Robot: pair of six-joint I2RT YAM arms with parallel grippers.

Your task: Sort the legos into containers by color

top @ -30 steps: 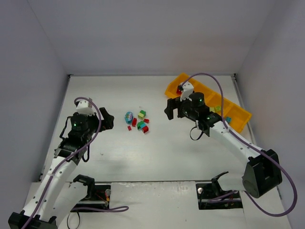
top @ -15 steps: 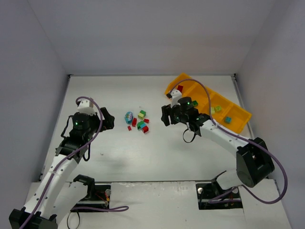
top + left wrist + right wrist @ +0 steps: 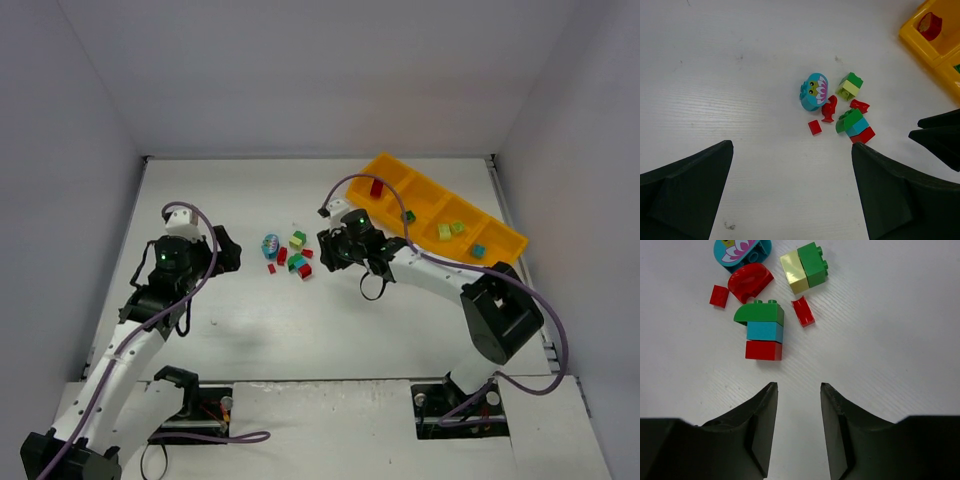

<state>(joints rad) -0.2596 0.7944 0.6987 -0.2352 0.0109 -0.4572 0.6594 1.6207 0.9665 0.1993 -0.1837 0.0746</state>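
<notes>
**Table** (image 3: 300, 330): white, walled on three sides.

**Tray** (image 3: 395, 170): orange-yellow, laid slantwise at the table's 2 o'clock. Four compartments are counted from its 10 o'clock end:
- first compartment: one red brick (image 3: 377, 187)
- second compartment: one dark green brick (image 3: 408, 215)
- third compartment: two yellow-green bricks (image 3: 450, 229)
- fourth compartment: one teal brick (image 3: 478, 250)

**Loose legos** (image 3: 290, 255): gathered near the table's middle, well apart from the tray. Listed from the right wrist view:
- a three-piece stack (image 3: 763, 332) lying on its side, dark green, teal and red
- a joined yellow-green and dark green pair (image 3: 804, 267) at the stack's 1 o'clock
- a small curved red piece (image 3: 803, 311) just beside the stack at 3 o'clock
- a red arch (image 3: 750, 281) at 12 o'clock
- a flat red tile (image 3: 719, 295) at 10 o'clock
- a teal round piece (image 3: 742, 247) with a flower print, touching the arch, cut off by the frame's top edge

**Left gripper** (image 3: 791, 146): placed at 9 o'clock of the loose legos and clear of them. Its jaws are spread wide and nothing is held between them.

**Right gripper** (image 3: 797, 386): placed at 3 o'clock of the loose legos in the overhead view. Its jaws are drawn near each other with a narrow gap of bare table seen between them. Nothing is gripped, and the stack's red end is seen just ahead of the fingertips, untouched.
</notes>
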